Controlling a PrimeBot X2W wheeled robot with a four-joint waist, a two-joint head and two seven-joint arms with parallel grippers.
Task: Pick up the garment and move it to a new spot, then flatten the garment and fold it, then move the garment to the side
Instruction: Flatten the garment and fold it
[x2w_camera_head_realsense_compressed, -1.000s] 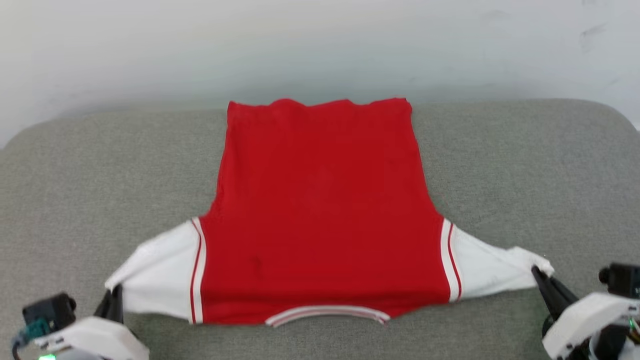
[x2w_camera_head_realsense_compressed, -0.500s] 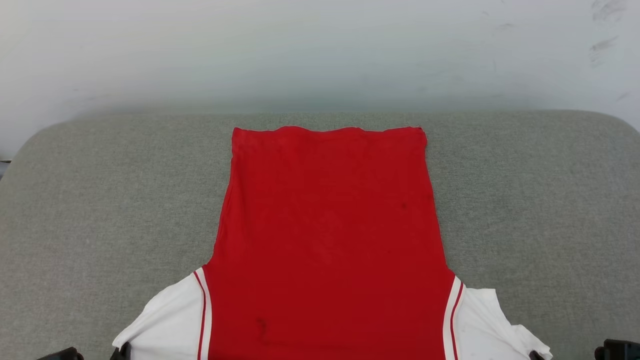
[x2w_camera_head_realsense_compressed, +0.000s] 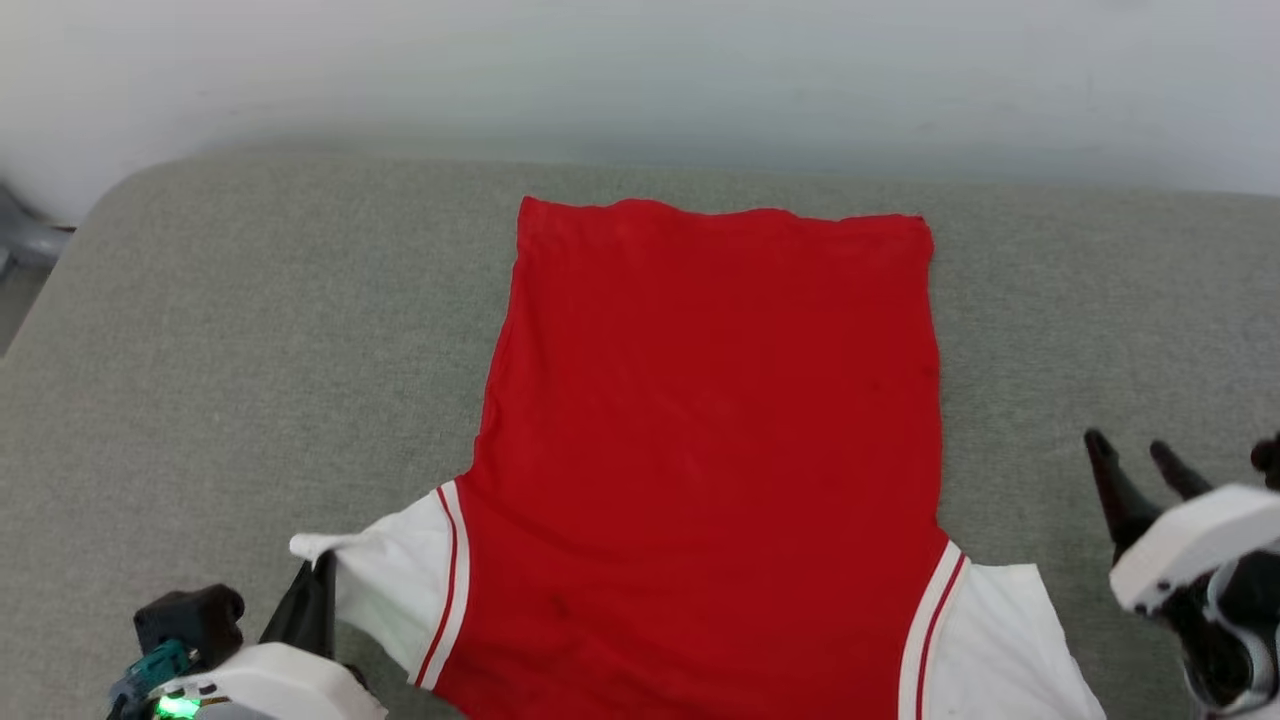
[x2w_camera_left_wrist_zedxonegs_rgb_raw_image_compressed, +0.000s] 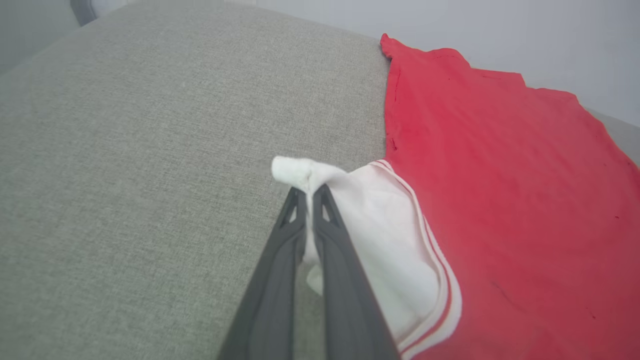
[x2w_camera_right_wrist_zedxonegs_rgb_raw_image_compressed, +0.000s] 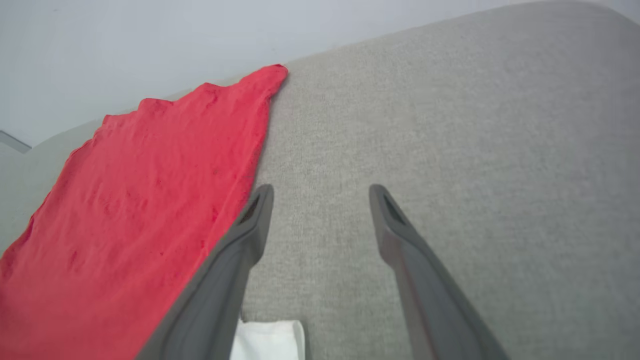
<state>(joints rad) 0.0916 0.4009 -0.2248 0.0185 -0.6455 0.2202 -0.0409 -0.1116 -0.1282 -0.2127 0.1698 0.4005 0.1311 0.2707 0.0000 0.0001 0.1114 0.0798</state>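
garment (x2w_camera_head_realsense_compressed: 710, 420) lies flat, plain side up, on the grey cushion (x2w_camera_head_realsense_compressed: 250, 350), my left end effector (x2w_camera_left_wrist_zedxonegs_rgb_raw_image_compressed: 307, 192) is clamped on the white sleeve tip (x2w_camera_left_wrist_zedxonegs_rgb_raw_image_compressed: 295, 170), right end effector (x2w_camera_head_realsense_compressed: 1132, 448) hangs wide open holding nothing, so i'd tug that sleeve outward low and gentle before releasing.

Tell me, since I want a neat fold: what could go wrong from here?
1. The left gripper is shut on the bunched white sleeve of the red jersey-style T-shirt while the right gripper hangs open over the grey fabric surface: a one-sided pull could skew the shirt.
2. Released bunched, that sleeve may fold creased.
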